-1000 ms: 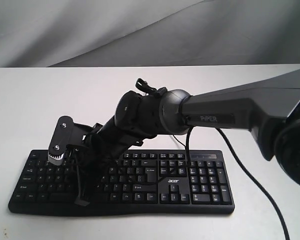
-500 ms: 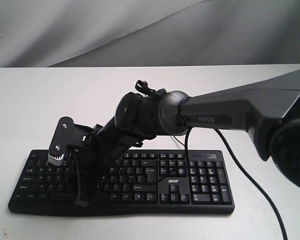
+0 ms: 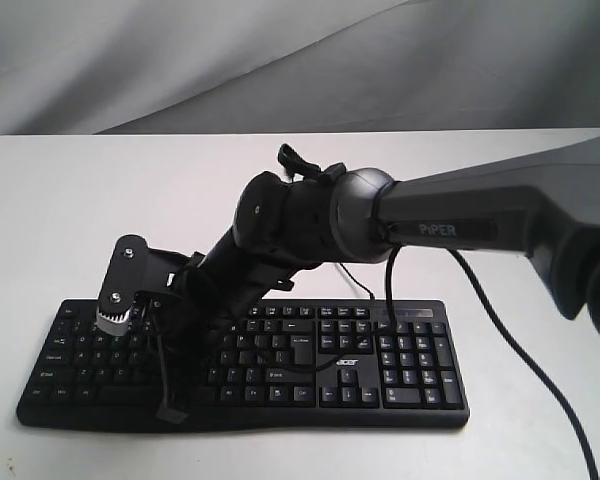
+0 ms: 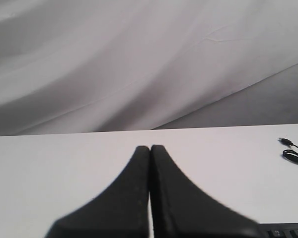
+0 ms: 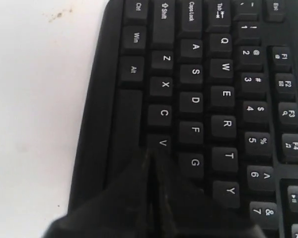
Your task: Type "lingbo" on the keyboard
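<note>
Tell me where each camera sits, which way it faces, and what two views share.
Exterior: off the arms, facing the keyboard front edge, with the table and backdrop behind; the right arm stretches across to the left-side keys, right hand pointing down.
Left wrist: on the left arm, looking along the shut left hand across the table to the backdrop.
Right wrist: looking down past the shut right hand at the V key.
Shared: exterior and right wrist both show the keyboard and right hand.

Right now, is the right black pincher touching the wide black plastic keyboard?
Cannot tell. In the right wrist view the shut right gripper overlaps the black keyboard beside V, hiding any gap.
</note>
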`<state>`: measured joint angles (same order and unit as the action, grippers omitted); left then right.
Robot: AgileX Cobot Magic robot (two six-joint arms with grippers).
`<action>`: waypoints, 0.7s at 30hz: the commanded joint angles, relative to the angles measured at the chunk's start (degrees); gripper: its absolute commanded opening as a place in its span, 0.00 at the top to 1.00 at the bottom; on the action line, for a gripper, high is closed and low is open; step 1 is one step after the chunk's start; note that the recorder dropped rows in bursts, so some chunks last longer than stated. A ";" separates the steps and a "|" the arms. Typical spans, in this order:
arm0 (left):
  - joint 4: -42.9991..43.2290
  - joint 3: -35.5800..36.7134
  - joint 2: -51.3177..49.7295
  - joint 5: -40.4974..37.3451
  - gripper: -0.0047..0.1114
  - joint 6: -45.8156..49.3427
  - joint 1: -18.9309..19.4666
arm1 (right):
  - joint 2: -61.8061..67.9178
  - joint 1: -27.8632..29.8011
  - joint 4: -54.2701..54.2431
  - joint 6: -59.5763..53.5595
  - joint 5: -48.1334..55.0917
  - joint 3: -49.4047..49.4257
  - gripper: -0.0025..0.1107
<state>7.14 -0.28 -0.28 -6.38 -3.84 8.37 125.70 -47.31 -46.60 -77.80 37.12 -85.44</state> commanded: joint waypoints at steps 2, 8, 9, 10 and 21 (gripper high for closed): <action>0.01 0.28 0.28 0.55 0.96 -0.12 -0.38 | -0.17 -0.15 -1.38 -1.71 0.36 0.37 0.98; 0.01 0.28 0.28 0.55 0.96 -0.12 -0.38 | 0.51 -0.20 -2.44 -2.68 0.26 0.37 0.98; 0.01 0.28 0.28 0.55 0.96 -0.12 -0.38 | 0.74 -0.20 -2.72 -2.99 0.13 0.37 0.98; 0.01 0.28 0.28 0.55 0.96 -0.12 -0.38 | 0.93 -0.20 -2.87 -3.10 0.12 0.37 0.98; 0.01 0.28 0.28 0.55 0.96 -0.12 -0.38 | 1.19 -0.20 -2.87 -3.21 -0.23 0.37 0.98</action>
<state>7.14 -0.28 -0.28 -6.38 -3.84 8.37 127.17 -47.31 -49.04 -80.61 37.18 -85.18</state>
